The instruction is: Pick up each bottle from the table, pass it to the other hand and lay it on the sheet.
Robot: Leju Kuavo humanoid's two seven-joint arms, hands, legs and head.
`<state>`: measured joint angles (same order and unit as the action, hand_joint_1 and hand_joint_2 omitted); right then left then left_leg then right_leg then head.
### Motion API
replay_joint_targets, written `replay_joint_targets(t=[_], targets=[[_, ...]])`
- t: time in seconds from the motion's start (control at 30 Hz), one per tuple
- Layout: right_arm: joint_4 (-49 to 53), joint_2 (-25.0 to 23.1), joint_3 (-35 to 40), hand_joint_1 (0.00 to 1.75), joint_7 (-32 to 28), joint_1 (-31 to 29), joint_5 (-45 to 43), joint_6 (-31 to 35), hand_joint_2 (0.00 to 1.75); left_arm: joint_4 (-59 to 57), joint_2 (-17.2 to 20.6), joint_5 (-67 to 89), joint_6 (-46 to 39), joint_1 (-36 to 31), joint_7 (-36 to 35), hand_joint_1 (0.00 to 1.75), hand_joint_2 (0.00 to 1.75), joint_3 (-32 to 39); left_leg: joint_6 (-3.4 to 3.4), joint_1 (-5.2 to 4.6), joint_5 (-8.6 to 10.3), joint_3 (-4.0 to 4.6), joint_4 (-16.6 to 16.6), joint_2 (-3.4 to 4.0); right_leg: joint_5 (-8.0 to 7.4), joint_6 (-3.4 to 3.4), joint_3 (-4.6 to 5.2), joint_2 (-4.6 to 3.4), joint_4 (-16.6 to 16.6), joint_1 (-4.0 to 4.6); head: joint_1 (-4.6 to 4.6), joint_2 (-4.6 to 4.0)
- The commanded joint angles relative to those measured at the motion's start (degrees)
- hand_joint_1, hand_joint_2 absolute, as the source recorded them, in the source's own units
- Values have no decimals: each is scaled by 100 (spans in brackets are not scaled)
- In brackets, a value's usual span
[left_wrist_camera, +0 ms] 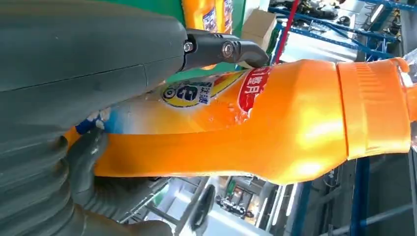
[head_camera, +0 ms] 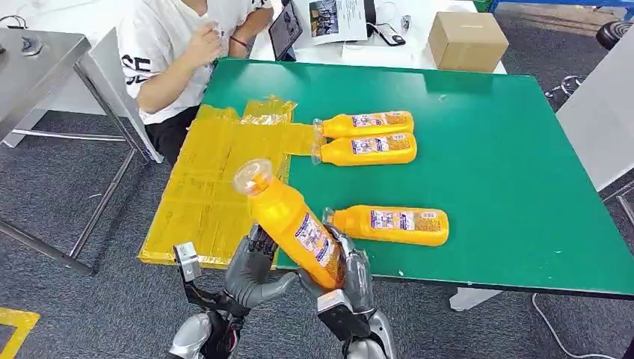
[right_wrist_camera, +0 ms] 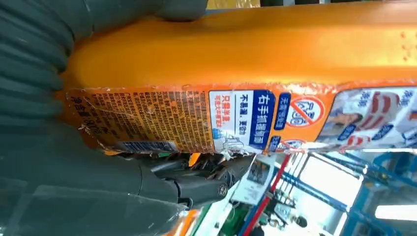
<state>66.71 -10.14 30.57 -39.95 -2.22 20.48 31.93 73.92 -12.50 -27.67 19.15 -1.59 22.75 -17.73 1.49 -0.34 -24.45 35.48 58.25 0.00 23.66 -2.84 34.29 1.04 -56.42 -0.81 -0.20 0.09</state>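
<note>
An orange bottle with a clear cap is held tilted in the air over the table's near edge, cap pointing up and left. My left hand is open beside its lower body on the left, and my right hand clasps its base from the right. Up close, the left hand has thumb and fingers spread open by the bottle; the right hand encloses the labelled bottle. The yellow sheet lies on the table's left part. Two more bottles lie by the sheet's edge. A third lies on the green table.
A person sits at the table's far left corner, hand raised. A cardboard box and a tablet stand beyond the far edge. A metal table stands to the left, a white panel to the right.
</note>
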Motion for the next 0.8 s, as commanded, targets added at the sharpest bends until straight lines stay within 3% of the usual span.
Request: replay_joint_targets(t=[0.03,0.17,0.2,0.33,0.8], targets=[[-1324,-106,891,175,-5,-356,15,161,175,-393,187,-68,27,-234,-102,0,175,-180,-11,7,-7,-30,-10,9,3,11,-26,-14,11,6,-2,0],[-1453,-122,936,175,-5,-418,-59,97,175,-540,186,-194,119,-272,-174,0,175,-167,-9,6,-7,-26,-8,6,3,9,-24,-11,10,5,-2,0],[-1921,-129,1127,175,135,-556,172,-328,175,-627,192,-292,189,-298,-253,0,175,-170,-12,8,-10,-40,-12,6,6,13,-37,-14,13,7,0,0],[-2569,-393,1473,175,-5,-607,433,-75,175,-987,193,-392,285,-447,-248,0,175,-134,-15,10,-8,-43,-15,5,4,15,-41,-13,18,9,0,0],[-2766,-412,1645,175,-5,-680,488,-78,175,-1016,182,-432,317,-442,-282,0,175,-138,-9,6,-4,-14,-2,-2,7,8,-10,2,3,4,0,0]])
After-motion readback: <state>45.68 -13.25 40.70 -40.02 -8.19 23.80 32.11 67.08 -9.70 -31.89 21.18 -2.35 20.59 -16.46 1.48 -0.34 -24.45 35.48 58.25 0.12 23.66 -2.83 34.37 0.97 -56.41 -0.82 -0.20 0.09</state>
